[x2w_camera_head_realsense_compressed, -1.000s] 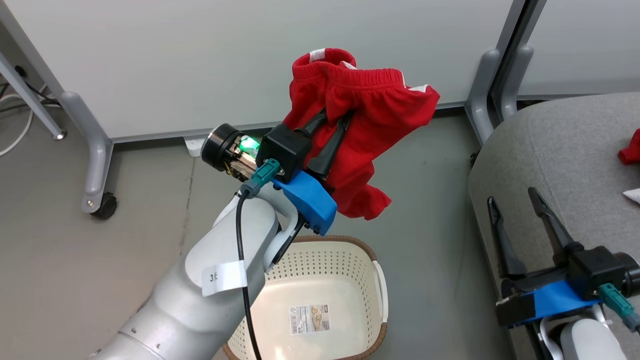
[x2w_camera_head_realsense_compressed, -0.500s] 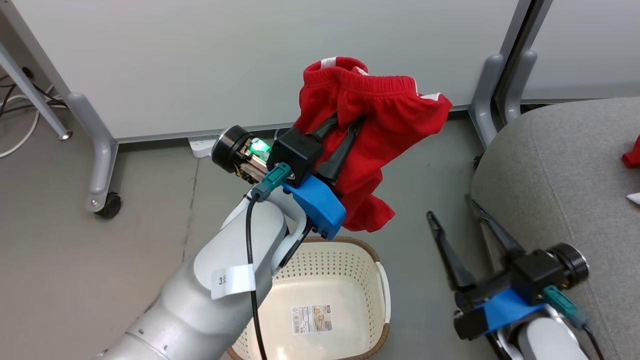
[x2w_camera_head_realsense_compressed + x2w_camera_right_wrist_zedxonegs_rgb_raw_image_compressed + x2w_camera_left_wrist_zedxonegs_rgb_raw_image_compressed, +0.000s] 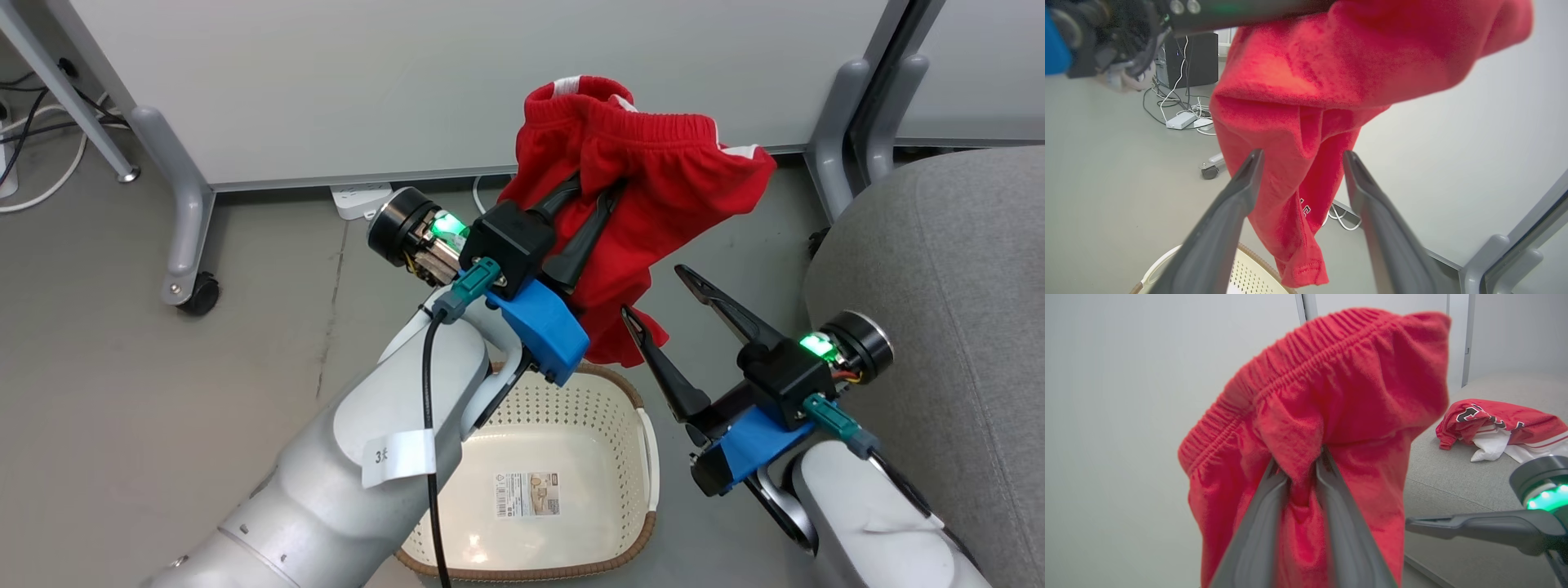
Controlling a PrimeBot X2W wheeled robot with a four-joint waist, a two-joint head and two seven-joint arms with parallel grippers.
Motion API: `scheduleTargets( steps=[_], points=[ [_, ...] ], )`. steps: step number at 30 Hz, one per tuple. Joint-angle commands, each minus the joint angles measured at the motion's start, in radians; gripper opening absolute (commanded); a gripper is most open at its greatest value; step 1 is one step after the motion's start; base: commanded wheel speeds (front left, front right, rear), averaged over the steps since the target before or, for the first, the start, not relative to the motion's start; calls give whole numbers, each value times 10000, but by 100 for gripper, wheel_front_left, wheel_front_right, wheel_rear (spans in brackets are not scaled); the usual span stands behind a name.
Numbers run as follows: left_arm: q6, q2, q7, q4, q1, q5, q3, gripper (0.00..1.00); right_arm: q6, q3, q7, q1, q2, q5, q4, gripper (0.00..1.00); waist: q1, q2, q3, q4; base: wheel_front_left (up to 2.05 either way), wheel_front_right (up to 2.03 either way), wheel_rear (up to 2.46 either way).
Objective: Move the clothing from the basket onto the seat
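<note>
Left jaws clamp one thin fold of the soft red garment [image 3: 678, 180]; right jaws gape apart; it may slip onto the grey floor [image 3: 122, 367].

Grey floor [image 3: 122, 392]: cream basket [image 3: 571, 408] sits on it, lower centre, label sticker [image 3: 526, 494] on its bottom. Grey seat [image 3: 939, 286] stands on floor to the right, near basket but not touching. Partition legs [image 3: 184, 220] w/ black caster [image 3: 200, 296] & white power strip [image 3: 359, 200] also on floor, along the panels. On seat: red jersey [image 3: 1498, 420], crumpled, black-white lettering & white trim showing.
</note>
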Motion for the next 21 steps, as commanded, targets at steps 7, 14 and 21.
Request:
scheduleTargets(
  steps=[7, 14, 21],
  points=[
    [22, -53, -29, -135, -393, -71, -220, 0, 1, 726, -31, -1297, 158, -144, 1117, 100, 0, -1, 388, 276, 0, 0, 0],
    [147, -57, -28, -454, -617, -364, -610, 0, 1, 1247, -32, -2389, 379, -226, 2035, 100, 0, -1, 668, 431, 0, 0, 0],
    [335, -60, -29, -573, -798, -574, -811, 0, 1, 1425, -32, -2823, 598, 17, 2428, 0, 0, -1, 825, 468, 0, 0, 0]
  ],
)
